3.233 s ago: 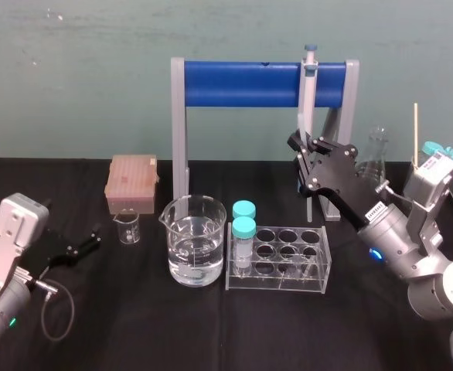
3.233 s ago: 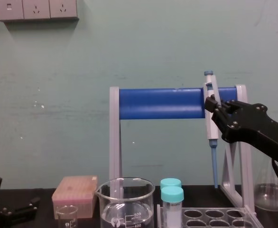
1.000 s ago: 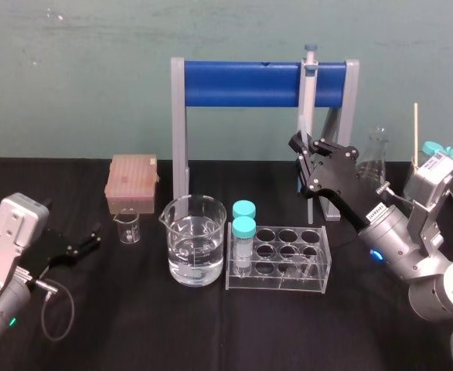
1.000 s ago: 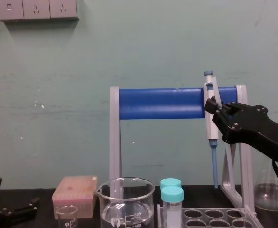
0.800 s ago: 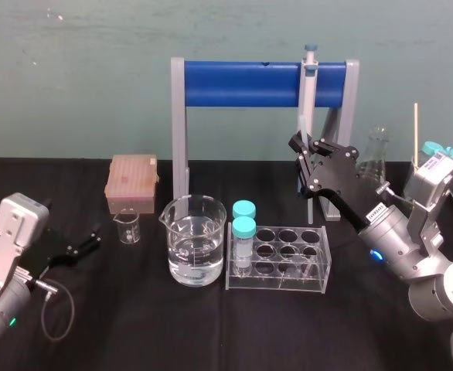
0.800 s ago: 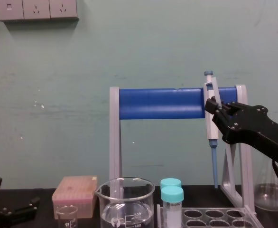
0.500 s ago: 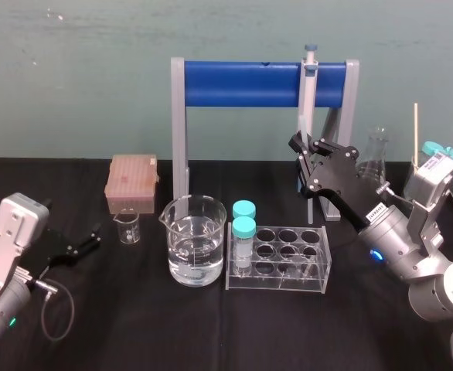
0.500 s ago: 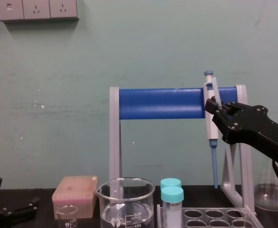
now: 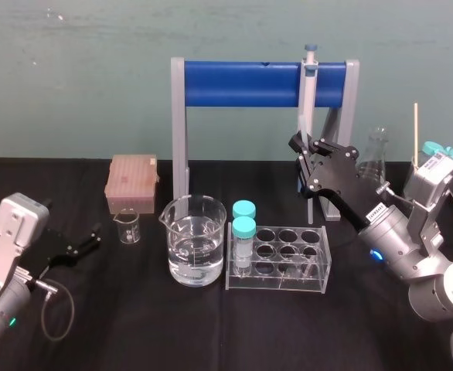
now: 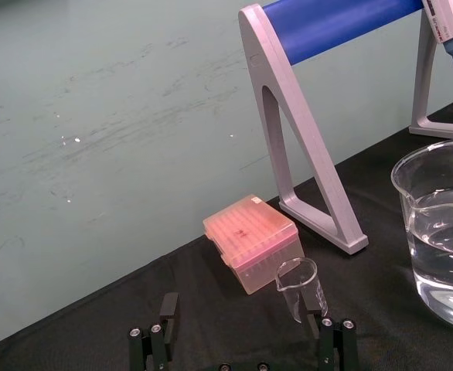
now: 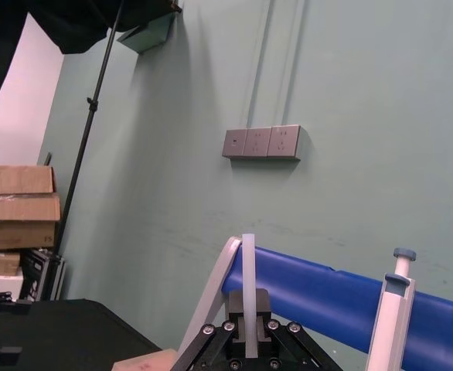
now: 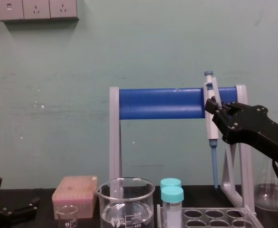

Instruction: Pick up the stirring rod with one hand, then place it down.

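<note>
Right tool (image 11: 248, 305): raised above the worktop (image 9: 134, 325), clamped on the stirring rod (image 11: 248, 263), whose end sticks out past the fingertips.
Pipette (image 9: 307, 89): hangs on the blue-barred stand (image 9: 242, 83), just behind the right tool.
Tube rack (image 9: 279, 259): below that tool, holding two teal-capped tubes (image 9: 244, 224).
Large beaker (image 12: 126, 204): holds water, marked "500" and "400", just left of the rack.
Left tool (image 10: 240, 313): fingers apart, low over the worktop; small beaker (image 10: 300, 286) and pink tip box (image 10: 251, 239) just ahead.

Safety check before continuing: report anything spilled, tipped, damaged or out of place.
Nothing spilled, tipped or broken. The right gripper holds the rod close beside the hanging pipette; the left gripper lies open, low at left.
</note>
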